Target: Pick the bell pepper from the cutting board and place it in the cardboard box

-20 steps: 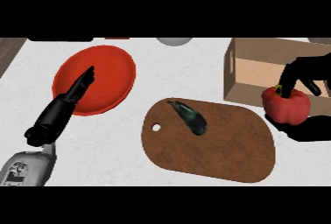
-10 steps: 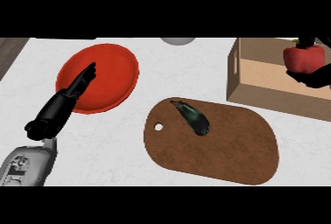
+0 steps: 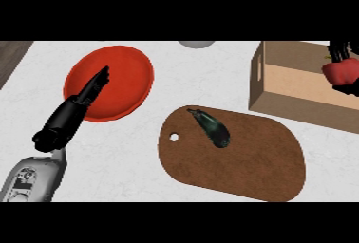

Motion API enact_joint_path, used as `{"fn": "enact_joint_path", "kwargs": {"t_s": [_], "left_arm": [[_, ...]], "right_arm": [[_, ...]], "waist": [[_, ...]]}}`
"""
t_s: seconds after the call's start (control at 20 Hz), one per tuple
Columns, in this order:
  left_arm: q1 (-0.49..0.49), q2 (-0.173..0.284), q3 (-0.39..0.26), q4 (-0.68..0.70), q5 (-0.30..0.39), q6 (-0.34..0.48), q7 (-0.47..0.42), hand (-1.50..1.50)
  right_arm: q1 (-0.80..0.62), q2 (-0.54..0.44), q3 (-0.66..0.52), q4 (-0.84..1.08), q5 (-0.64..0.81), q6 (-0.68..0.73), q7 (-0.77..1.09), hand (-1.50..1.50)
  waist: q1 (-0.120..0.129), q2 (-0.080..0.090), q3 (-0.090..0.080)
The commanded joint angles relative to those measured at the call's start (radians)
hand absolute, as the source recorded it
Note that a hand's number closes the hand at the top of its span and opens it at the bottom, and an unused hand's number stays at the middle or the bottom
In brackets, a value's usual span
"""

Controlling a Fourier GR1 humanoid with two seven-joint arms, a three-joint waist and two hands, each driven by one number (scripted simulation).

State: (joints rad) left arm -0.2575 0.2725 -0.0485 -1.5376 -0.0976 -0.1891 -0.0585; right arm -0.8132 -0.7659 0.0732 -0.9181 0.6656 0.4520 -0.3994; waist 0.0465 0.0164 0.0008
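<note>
Now right hand (image 3: 344, 50) carried bell pepper (image 3: 341, 72) over cardboard box (image 3: 294, 92).

No readable text, label, brand, number or sign anywhere in view. Cardboard box (image 3: 294, 92): plain brown sides, no print. Cutting board (image 3: 235, 154): bare wood grain, no mark. Red plate (image 3: 112, 80): plain. Bench (image 3: 140, 175): marbled white, no lettering. Grey forearm (image 3: 32, 180) at lower left: dark patches on casing, too small to tell whether any are letters.
</note>
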Motion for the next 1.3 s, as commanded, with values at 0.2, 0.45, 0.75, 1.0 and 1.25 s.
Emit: {"fn": "enact_joint_path", "kwargs": {"t_s": [0.2, 0.45, 0.75, 1.0, 1.25], "left_arm": [[-0.012, -0.021, -0.019, -0.017, -0.015, 0.001, 0.02, 0.0], [0.002, 0.004, 0.015, -0.007, -0.003, -0.015, -0.003, 0.0], [0.008, 0.005, 0.027, 0.004, 0.008, -0.015, -0.011, 0.0], [0.015, -0.001, 0.011, 0.012, -0.007, -0.017, -0.024, 0.0], [0.005, -0.012, 0.003, 0.005, -0.025, -0.004, -0.027, 0.0]], "right_arm": [[-0.103, -0.017, 0.123, 0.309, 0.139, 0.059, -0.263, -1.5], [-0.161, 0.002, 0.034, 0.4, 0.043, 0.058, -0.428, -1.5], [-0.186, 0.115, -0.268, 0.528, -0.337, 0.198, -0.334, -1.5], [-0.279, 0.055, -0.425, 0.691, -0.494, 0.279, -0.106, -1.5], [-0.311, -0.03, -0.481, 0.763, -0.535, 0.268, -0.019, -1.5]], "waist": [[0.008, 0.001, 0.001], [0.0, -0.001, 0.001], [-0.015, -0.004, 0.004], [-0.001, 0.004, 0.001], [0.017, 0.013, 0.003]]}}
